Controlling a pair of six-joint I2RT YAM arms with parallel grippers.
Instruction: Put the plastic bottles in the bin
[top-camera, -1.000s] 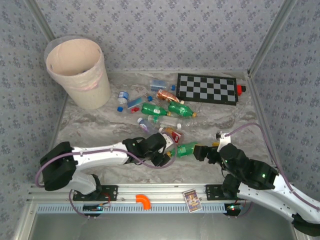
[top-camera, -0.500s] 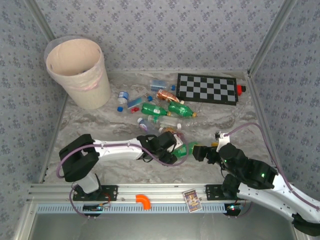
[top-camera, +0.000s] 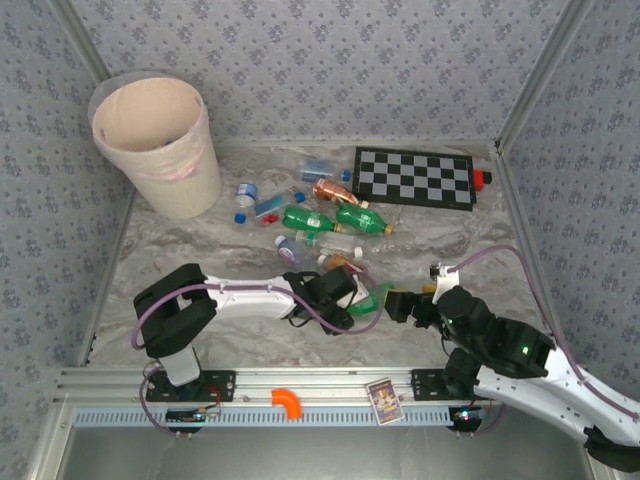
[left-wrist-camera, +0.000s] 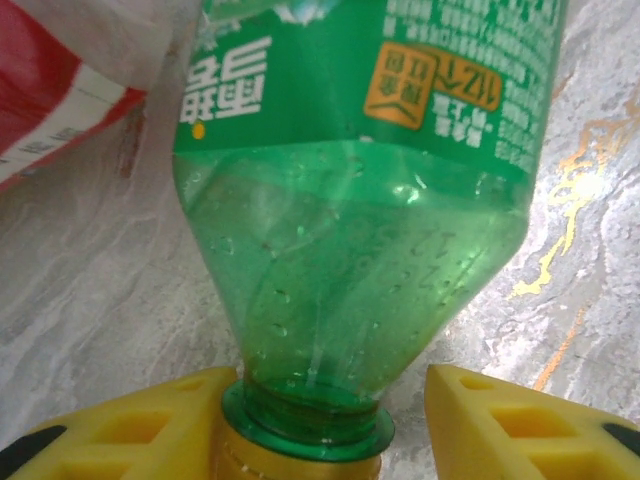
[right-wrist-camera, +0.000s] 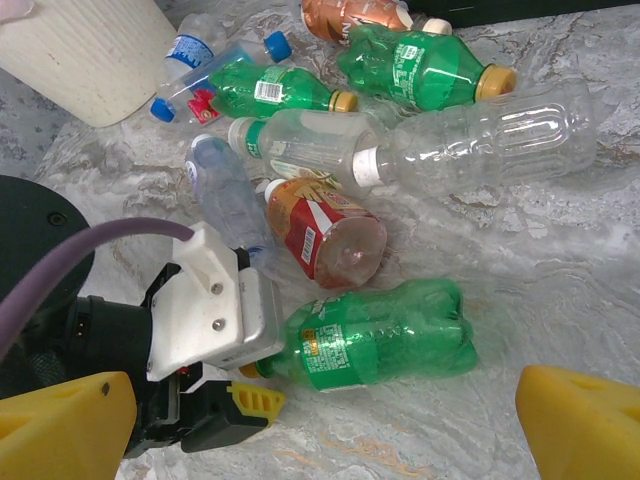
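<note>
Nearest, the right end effector (right-wrist-camera: 320, 405) hangs released, jaws wide, near the base of a green bottle (left-wrist-camera: 350, 260) that lies on the counter (top-camera: 200, 260); I think a small drift there would not knock this bottle. The left end effector (left-wrist-camera: 330, 390) stands around the bottle's neck, 1 finger touching it and the other apart, so it is not clenched. The neck looks a narrow, smooth hold: the body may swing down or slip out when lifted. The red bottle (right-wrist-camera: 325, 235) lies just beside and may roll if bumped. The bin (top-camera: 155, 140) is well apart, far left, so a weak hold could fail during the carry.
</note>
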